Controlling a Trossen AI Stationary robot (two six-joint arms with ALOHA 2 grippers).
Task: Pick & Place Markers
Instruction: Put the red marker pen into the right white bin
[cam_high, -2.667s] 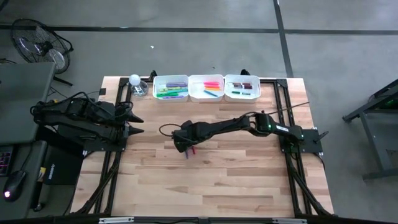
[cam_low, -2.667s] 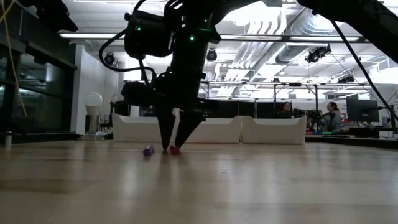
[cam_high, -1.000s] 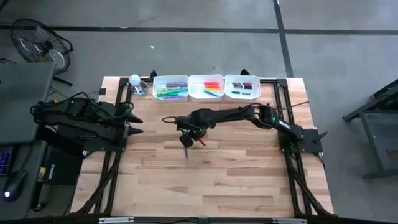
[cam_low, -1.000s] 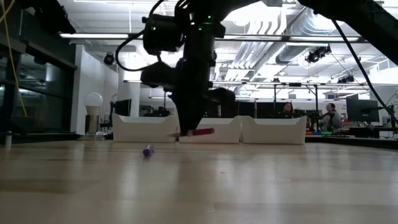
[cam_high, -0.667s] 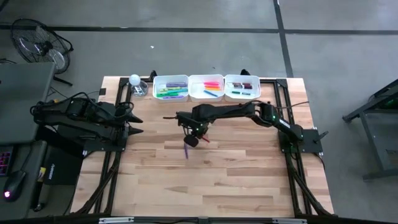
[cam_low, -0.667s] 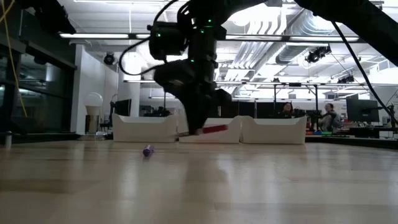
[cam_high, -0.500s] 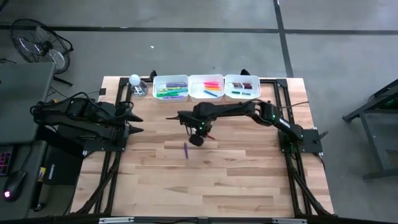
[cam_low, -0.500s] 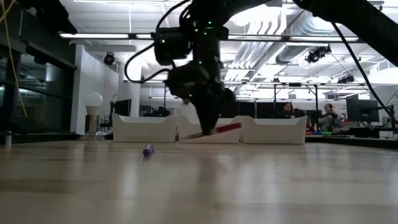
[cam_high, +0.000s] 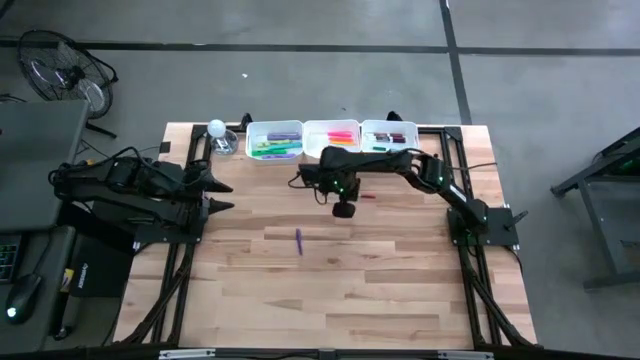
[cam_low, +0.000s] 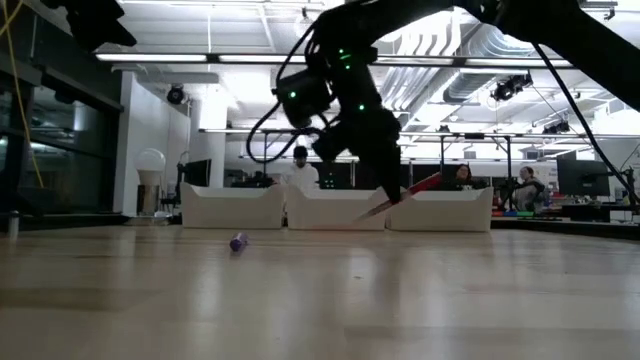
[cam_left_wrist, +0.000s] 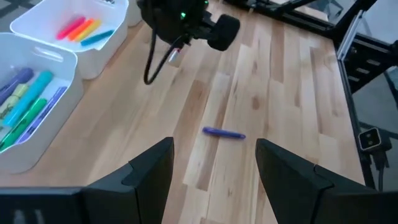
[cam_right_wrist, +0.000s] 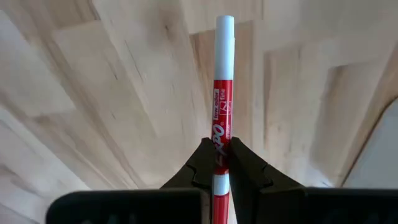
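Observation:
My right gripper hangs over the table just in front of the middle white tray and is shut on a red marker with a white end. A purple marker lies flat on the wood nearer the table's middle, also in the low view and the left wrist view. My left gripper waits open at the table's left side, nothing between its fingers. Three white trays along the far edge hold several coloured markers. My right gripper pinches the red marker's barrel between its two fingers, near the middle of its length. The fingers come from above, slanting down, and lie across the marker. The marker is lifted clear of the table and tilted, its red end raised.
The left tray and right tray flank the middle one. A white bulb-like object stands at the far left corner. People sit in the room beyond the table. Bare wood fills the table's near half.
My right gripper has carried the red marker toward the table's right and far edge, closer to the trays, rolling its wrist on the way. The marker was level and is now tilted, its red end raised. The purple marker stayed where it was.

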